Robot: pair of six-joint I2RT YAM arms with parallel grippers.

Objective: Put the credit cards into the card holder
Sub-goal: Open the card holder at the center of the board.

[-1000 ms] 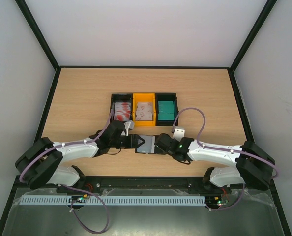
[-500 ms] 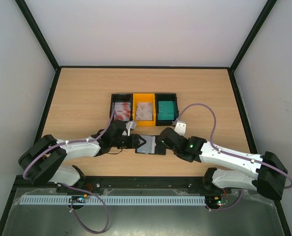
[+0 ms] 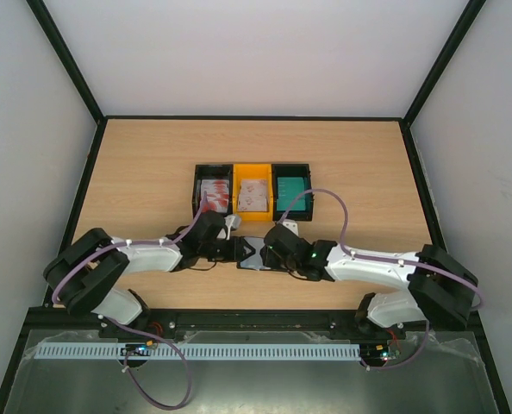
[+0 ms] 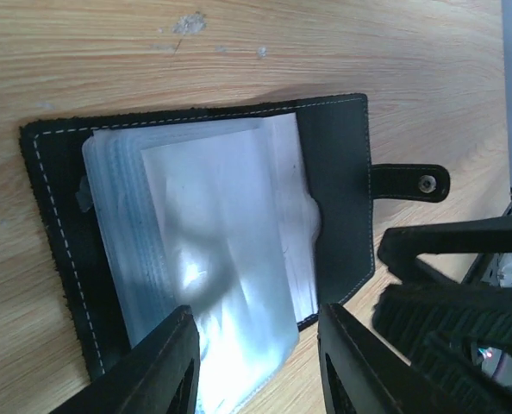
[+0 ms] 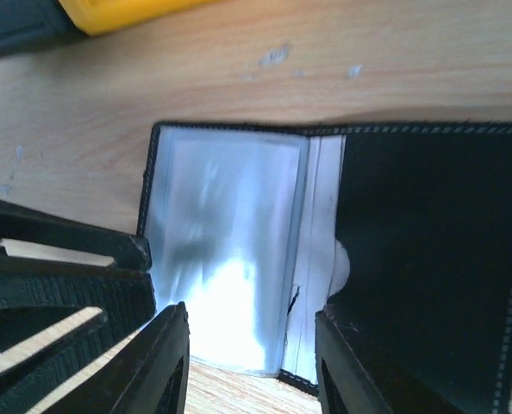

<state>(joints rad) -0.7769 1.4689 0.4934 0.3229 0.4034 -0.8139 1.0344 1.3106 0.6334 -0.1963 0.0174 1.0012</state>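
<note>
The card holder [image 3: 252, 257] lies open on the table between both grippers. In the left wrist view its black leather cover [image 4: 338, 198] surrounds a stack of clear sleeves [image 4: 221, 250], with the snap strap [image 4: 411, 183] pointing right. My left gripper [image 4: 256, 315] is open, its jaws straddling the near edge of the sleeves. My right gripper [image 5: 252, 315] is open too, over the sleeves [image 5: 221, 250] and the black flap [image 5: 428, 241]. The credit cards sit in the trays: red-blotched [image 3: 214, 195], pale [image 3: 254, 195] and teal [image 3: 291, 190]. No card is in either gripper.
Three small trays stand in a row behind the holder: black [image 3: 197, 185], yellow [image 3: 253, 168] and black [image 3: 309, 177]. The yellow tray's corner [image 5: 127, 13] shows in the right wrist view. The two grippers are close together, left [image 3: 235, 250] and right [image 3: 270, 248].
The right gripper opened, drew back to the right, then came in left over the holder. The left jaws narrowed somewhat while staying at the holder's left side.
</note>
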